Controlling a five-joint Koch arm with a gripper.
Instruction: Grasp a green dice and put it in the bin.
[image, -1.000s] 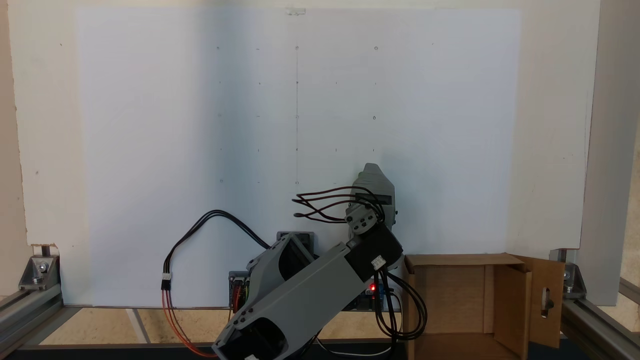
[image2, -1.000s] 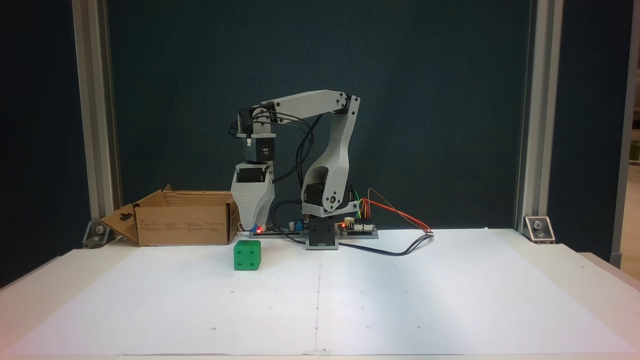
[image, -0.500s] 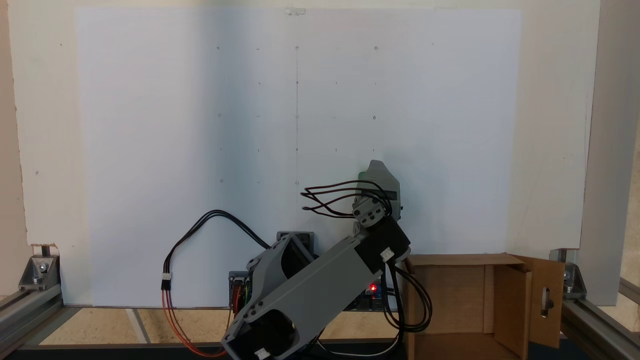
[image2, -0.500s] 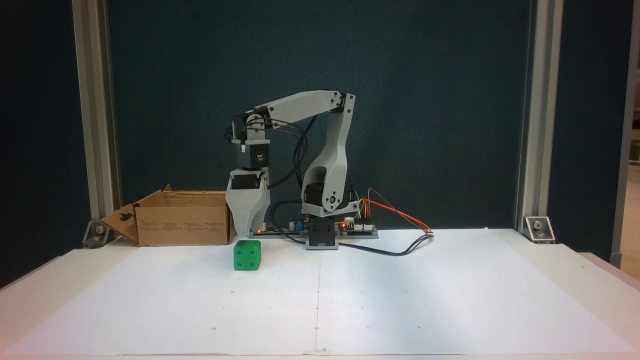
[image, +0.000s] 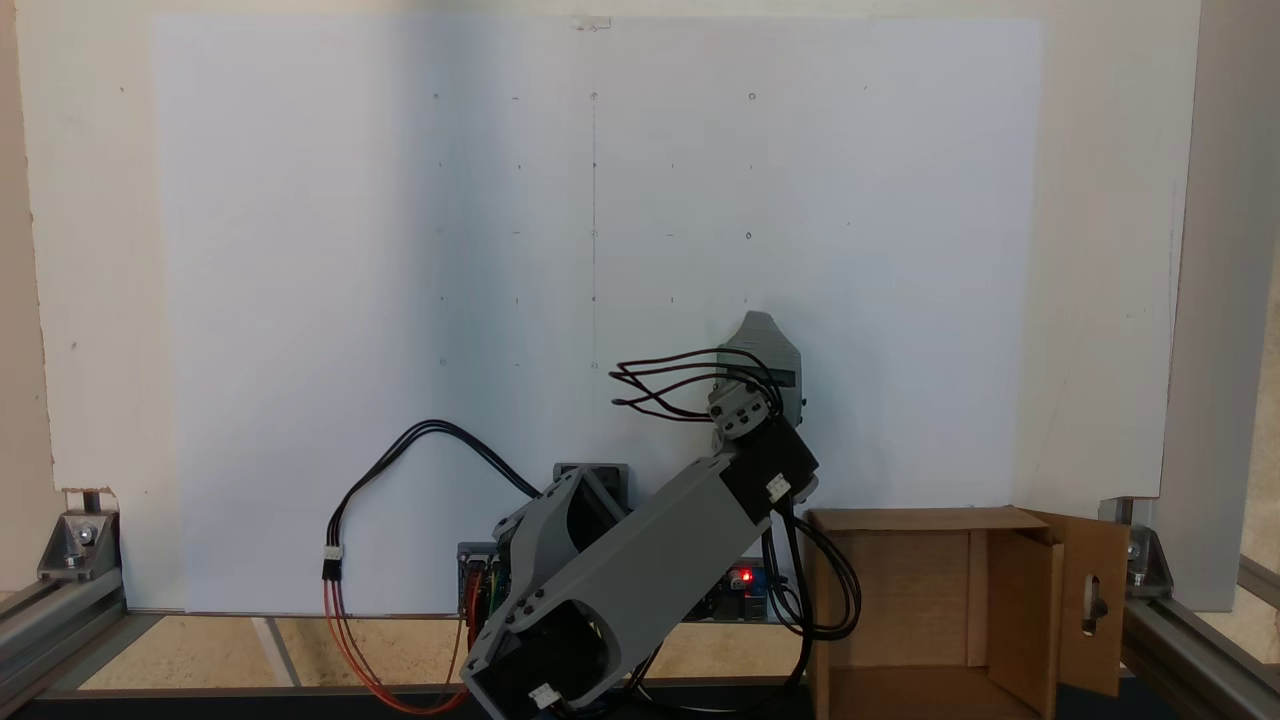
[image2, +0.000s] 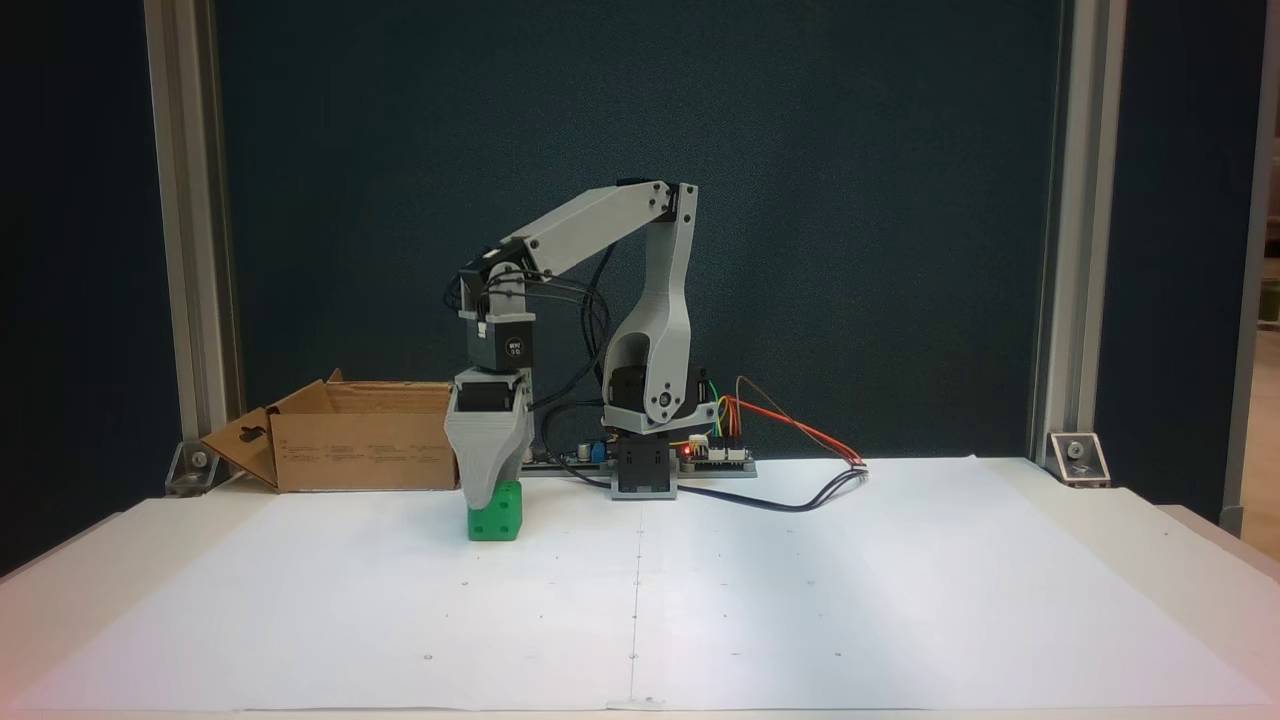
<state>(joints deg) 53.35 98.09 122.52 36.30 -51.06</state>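
Note:
The green dice (image2: 503, 522) sits on the white paper, right of the bin (image2: 360, 450) and a little nearer the camera. My gripper (image2: 487, 503) points straight down, and its grey jaw overlaps the dice's upper left part. Only that one broad jaw shows, so its opening is unclear. Seen from above, the gripper (image: 758, 324) covers the dice. There the bin (image: 900, 590), a brown cardboard box with a slotted flap (image: 1092, 600), stands open at the lower right, close to the arm's elbow.
The arm's base (image2: 645, 470) with its circuit board and loose cables (image2: 800, 490) stands at the back of the table. Aluminium posts (image2: 190, 250) frame both sides. White paper (image2: 800, 600) covers the wide flat surface in front.
The arm has reached forward and lowered. The gripper came down from above and behind the dice until its jaw overlaps the dice. The dice has stayed in place.

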